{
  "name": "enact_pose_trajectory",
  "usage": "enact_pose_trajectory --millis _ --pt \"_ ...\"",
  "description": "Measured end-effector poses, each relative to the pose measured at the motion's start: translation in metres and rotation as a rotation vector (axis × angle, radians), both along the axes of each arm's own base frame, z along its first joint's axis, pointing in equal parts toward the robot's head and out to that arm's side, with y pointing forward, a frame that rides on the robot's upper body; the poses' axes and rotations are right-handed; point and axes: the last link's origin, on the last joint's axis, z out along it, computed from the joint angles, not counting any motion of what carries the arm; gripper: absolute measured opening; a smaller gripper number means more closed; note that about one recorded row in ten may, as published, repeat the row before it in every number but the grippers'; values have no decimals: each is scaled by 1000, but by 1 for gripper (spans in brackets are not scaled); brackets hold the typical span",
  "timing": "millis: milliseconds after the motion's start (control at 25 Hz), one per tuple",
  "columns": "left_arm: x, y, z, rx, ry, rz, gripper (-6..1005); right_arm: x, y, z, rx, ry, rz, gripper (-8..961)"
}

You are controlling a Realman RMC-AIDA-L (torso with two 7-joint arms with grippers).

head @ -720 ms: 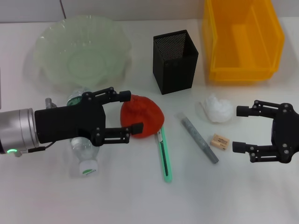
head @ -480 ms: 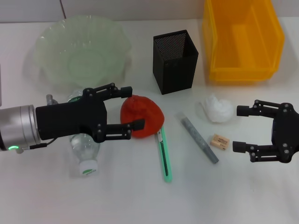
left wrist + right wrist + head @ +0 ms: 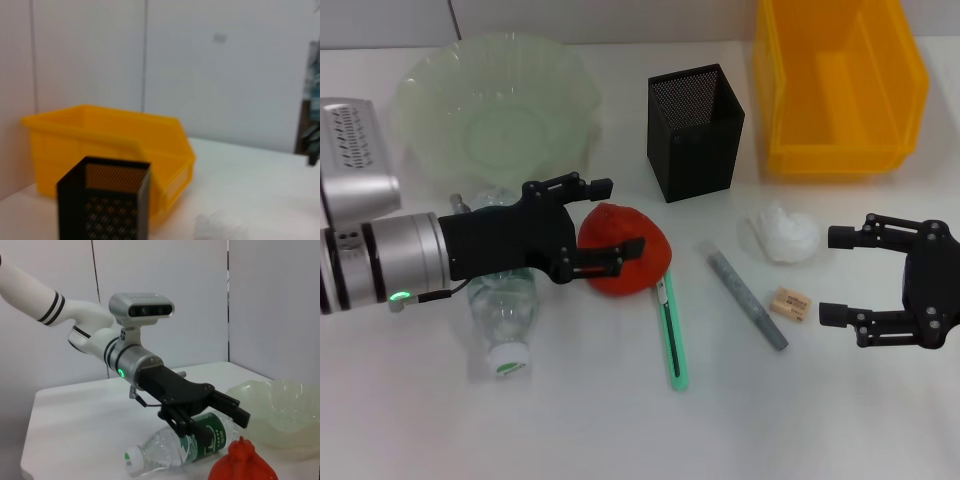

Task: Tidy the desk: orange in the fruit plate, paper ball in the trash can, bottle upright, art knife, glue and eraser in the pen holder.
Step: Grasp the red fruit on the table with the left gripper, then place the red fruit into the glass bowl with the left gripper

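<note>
Orange: wrinkled red mesh lump, between spread left gripper fingers; right gripper fingers released.

red orange sits before the pale green fruit plate, clear bottle lying beside it

bottle: labelled part hidden under the left arm in the head view
orange: lower part cut off by the right wrist view's edge
yellow bin: top cut by the head view's edge
paper ball: blurred pale lump, cut off in the left wrist view
</note>
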Motion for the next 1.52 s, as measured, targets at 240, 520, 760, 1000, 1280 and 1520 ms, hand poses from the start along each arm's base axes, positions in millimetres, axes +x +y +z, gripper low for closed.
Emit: enact_pose_trajectory --millis 240,520,760,1000,1280,1520 --pt "-6 9 -10 26 66 53 820 0 0 0 0 -2 -1 830" --pt "-11 17 -16 44 110 100 808 1 -1 0 -1 -1 -4 829" --pt "-11 21 -15 51 119 113 734 3 -3 0 0 -1 -11 829" --pt "-8 18 -17 7 123 112 628 4 -4 0 3 -2 -17 828" --pt "0 18 -4 4 57 90 335 6 -6 0 6 0 -24 828" --pt "9 25 26 87 -44 77 211 7 -7 1 11 -5 -26 827"
